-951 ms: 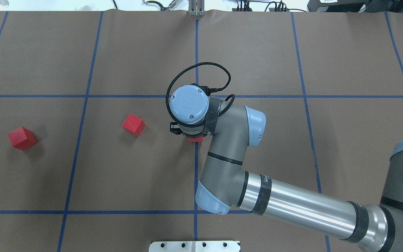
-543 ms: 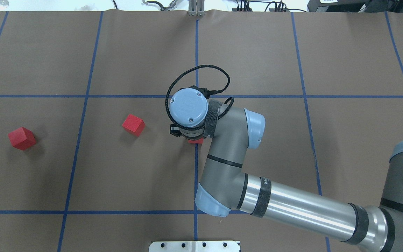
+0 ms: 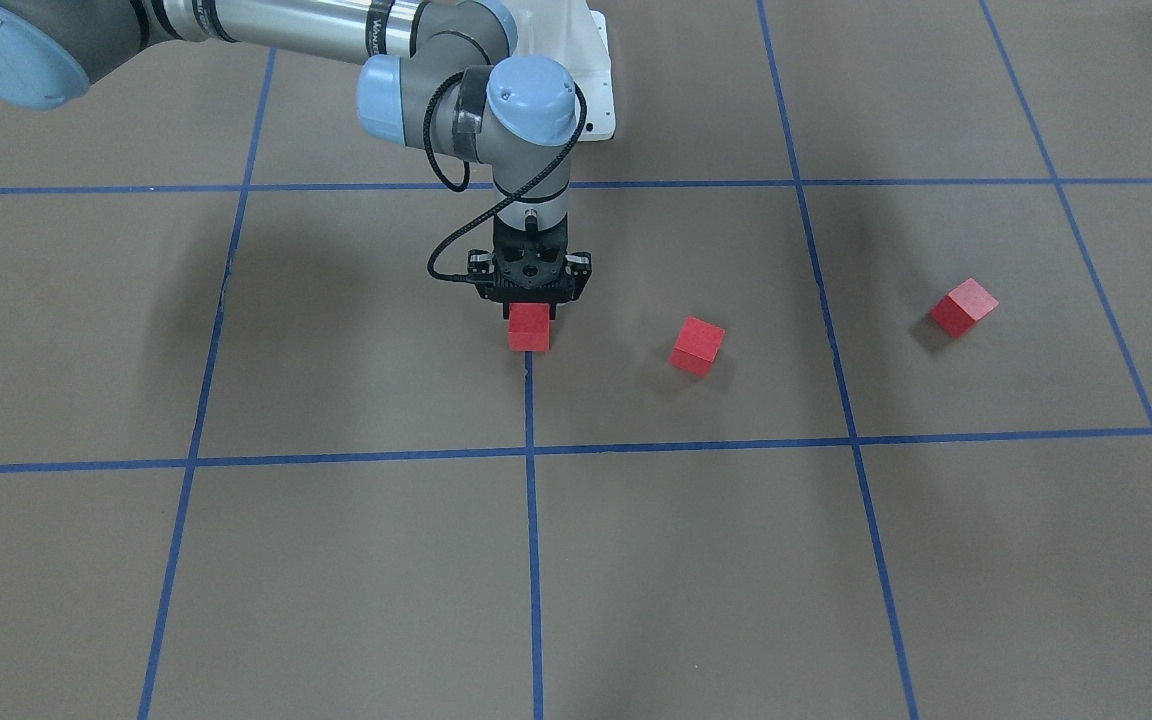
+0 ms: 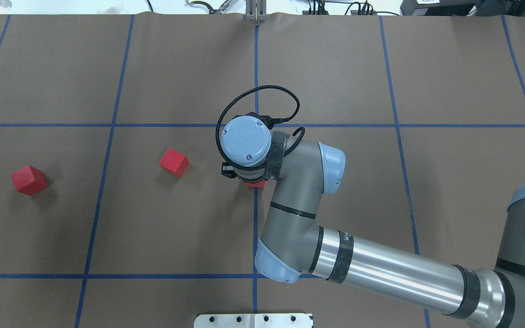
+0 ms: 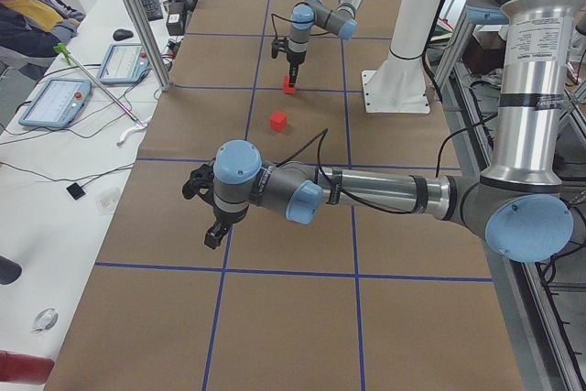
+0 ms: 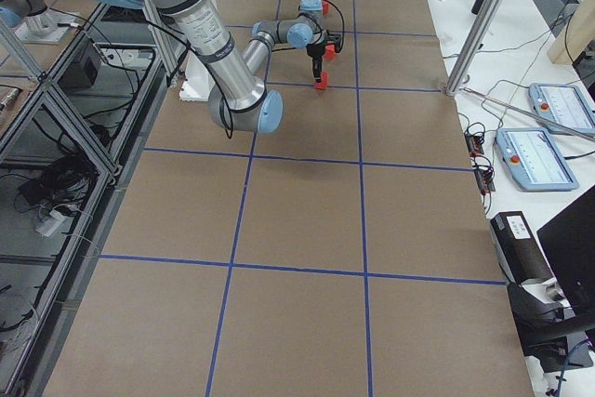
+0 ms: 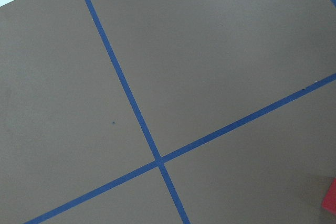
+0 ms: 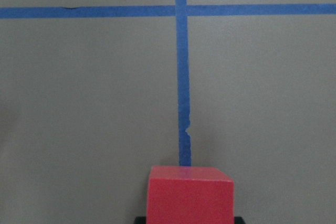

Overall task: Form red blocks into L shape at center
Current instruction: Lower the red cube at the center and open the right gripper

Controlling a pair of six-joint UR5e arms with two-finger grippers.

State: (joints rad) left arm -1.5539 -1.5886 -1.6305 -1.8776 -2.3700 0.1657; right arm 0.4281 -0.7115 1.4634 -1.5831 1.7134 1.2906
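While right hand [image 3: 532, 308] clamps a red block [image 3: 528, 335] on the centre line [image 3: 530, 400], second block [image 3: 697, 345] and third block [image 3: 963, 306] sit toward bench's [image 3: 336, 560] left end; left hand [image 5: 216, 239] is empty, above the table; whether it's open, we can't tell.

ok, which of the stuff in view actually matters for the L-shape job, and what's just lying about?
Job:
- gripped red block, held by the right gripper
- near loose red block
- far loose red block
- middle tape line

Lying about:
- tablet
- white base plate
- keyboard
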